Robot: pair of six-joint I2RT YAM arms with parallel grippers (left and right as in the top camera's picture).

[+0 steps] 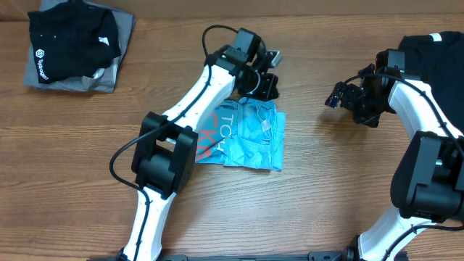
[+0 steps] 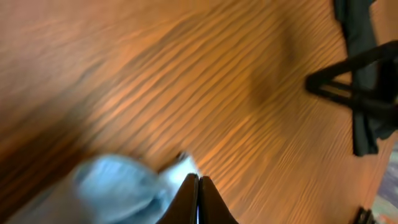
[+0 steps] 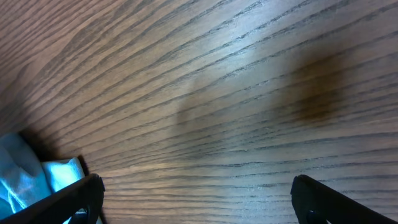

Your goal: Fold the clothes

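Observation:
The light blue T-shirt (image 1: 246,134) with red-and-white lettering lies folded into a small rectangle at the table's middle. My left gripper (image 1: 264,85) hovers at the shirt's far right corner. In the left wrist view its fingers (image 2: 199,182) are pressed together, with blurred blue cloth (image 2: 118,186) just beside the tips and nothing seen between them. My right gripper (image 1: 339,96) is wide open and empty over bare wood to the right of the shirt. In the right wrist view (image 3: 199,199) a bit of the blue shirt (image 3: 25,177) shows at the lower left.
A folded black shirt (image 1: 72,40) lies on a grey one (image 1: 119,29) at the far left corner. Another black garment (image 1: 438,51) lies at the far right, under the right arm, and shows in the left wrist view (image 2: 360,74).

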